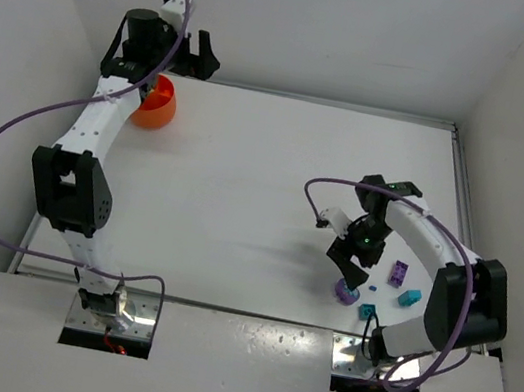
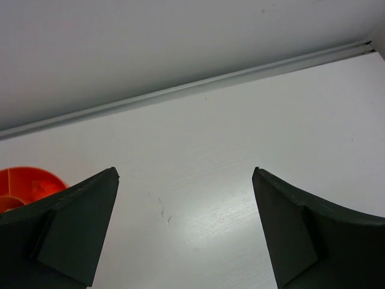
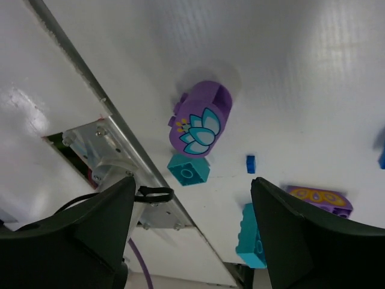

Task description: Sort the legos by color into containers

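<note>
- R gripper (image 3: 192, 179): spread wide, nothing clamped; poised over purple round lego (image 3: 201, 117), prob lining up a pick
- Just beside that lego: teal brick (image 3: 188, 169), tiny blue bit (image 3: 251, 163) a little apart; nearer one jaw, purple printed brick (image 3: 322, 198) & 2nd teal brick (image 3: 251, 238); all loose on table (image 1: 264, 186), unsorted
- L gripper (image 2: 184, 170): also wide apart, empty; well apart from the legos, prob kept clear of R arm's work
- Orange bowl (image 2: 30, 180) just outside one jaw, only container seen; maybe an orange bit inside, can't tell for sure
</note>
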Tool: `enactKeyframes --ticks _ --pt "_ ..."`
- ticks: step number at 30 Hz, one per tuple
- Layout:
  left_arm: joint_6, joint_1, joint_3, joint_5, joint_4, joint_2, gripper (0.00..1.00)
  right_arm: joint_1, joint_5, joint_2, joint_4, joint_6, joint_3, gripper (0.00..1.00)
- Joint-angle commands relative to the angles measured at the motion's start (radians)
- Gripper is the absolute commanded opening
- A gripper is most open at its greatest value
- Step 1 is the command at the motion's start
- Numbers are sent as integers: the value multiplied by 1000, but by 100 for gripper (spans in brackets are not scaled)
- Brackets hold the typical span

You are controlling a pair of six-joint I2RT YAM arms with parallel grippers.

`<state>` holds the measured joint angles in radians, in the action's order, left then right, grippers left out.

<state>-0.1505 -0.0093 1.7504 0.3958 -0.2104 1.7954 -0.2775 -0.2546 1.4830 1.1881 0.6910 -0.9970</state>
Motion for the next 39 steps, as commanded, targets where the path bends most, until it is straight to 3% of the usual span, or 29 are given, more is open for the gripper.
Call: enactKeyframes --ticks 1,12,17,22,24,28,34,37,39 --pt "-23 14 -52 -57 39 -53 100 -41 54 20 -4 -71 35 78" --pt "-44 5 -138 -97 60 -133 100 -61 101 92 -149 -225 107 87" --pt "-53 5 -138 -97 60 -133 100 -71 137 227 -171 -255 97 87" --pt "-54 5 -158 -118 69 -142 100 -91 170 253 -192 -286 80 86" --pt "-54 5 -167 -129 80 -142 100 -100 185 263 -202 -295 89 81" --pt "-44 5 -216 -129 118 -162 100 -100 207 273 -222 -324 61 46" --pt "-44 5 -298 -85 183 -192 100 -100 140 307 -194 -334 -34 13" --pt "-44 5 -370 -19 241 -240 100 -85 69 307 -159 -334 -168 2" --pt "-82 5 -432 23 326 -270 100 -74 -11 307 -124 -358 -263 0"
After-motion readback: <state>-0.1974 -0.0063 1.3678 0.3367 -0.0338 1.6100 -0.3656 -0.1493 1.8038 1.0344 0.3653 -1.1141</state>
